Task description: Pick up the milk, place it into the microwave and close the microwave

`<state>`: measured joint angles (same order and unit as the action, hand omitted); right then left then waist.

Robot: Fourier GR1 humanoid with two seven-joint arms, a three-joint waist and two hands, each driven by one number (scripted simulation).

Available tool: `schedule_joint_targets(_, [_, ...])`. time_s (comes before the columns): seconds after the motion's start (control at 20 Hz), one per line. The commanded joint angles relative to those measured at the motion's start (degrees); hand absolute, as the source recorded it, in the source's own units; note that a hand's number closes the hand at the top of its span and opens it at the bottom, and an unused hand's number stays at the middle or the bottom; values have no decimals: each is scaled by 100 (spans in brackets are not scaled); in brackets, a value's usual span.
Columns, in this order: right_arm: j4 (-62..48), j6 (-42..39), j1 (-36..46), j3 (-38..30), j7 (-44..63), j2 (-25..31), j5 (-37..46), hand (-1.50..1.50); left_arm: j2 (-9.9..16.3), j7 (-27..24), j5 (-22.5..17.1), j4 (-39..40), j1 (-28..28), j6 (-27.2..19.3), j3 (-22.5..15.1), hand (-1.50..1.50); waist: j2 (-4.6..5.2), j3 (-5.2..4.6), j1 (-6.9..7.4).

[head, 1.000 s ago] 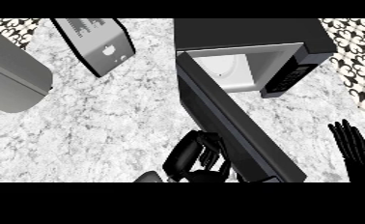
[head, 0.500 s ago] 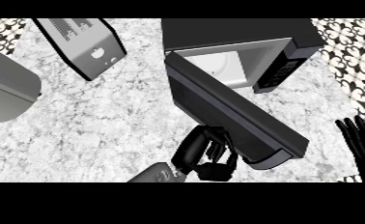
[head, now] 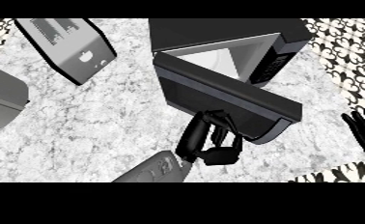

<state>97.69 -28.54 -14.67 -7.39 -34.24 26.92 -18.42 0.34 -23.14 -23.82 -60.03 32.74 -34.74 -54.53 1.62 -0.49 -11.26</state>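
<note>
Two hands show, and only one is working; nearest, at the six o'clock edge, the grey left forearm rises to the black left hand [head: 206,141], whose fingers [head: 214,119] are curled round towards the thumb and clamped on nothing, their backs pressed against the outer face of the dark grey hinged microwave door [head: 221,100]; the thumb hangs below and clear of it; at four o'clock the black right hand [head: 354,129] rests at the frame's edge, fingers straight and apart, taking no part. Over the last second the door has swung from a wide-open stand, edge-on along a line running towards five o'clock, to a slant across the opening of the black box-shaped microwave [head: 235,35]; the hand has followed it up from the lower edge; the whole view has also shifted, the counter's things sliding leftward. A wedge of pale interior [head: 221,59] remains exposed at twelve o'clock, so the door is perhaps half shut. I cannot see the milk anywhere on the white-and-grey marbled counter [head: 92,121]; judging by that, it likely sits inside already, hidden by the door; what remains is to finish the push. Farther off, at ten o'clock, stands a silver two-slot toaster [head: 68,49].
</note>
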Motion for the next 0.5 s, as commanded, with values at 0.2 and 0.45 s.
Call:
schedule_joint_targets(0.2, [350,-215,157,-225,127,382,-320,-150,-33,-16,-824,183,649,-956,344,150,47,9,-287])
schedule_joint_targets(0.45, [368,-108,491,-475,268,654,-372,-150,-34,89,-1185,527,1113,-1158,412,-150,131,18,-378])
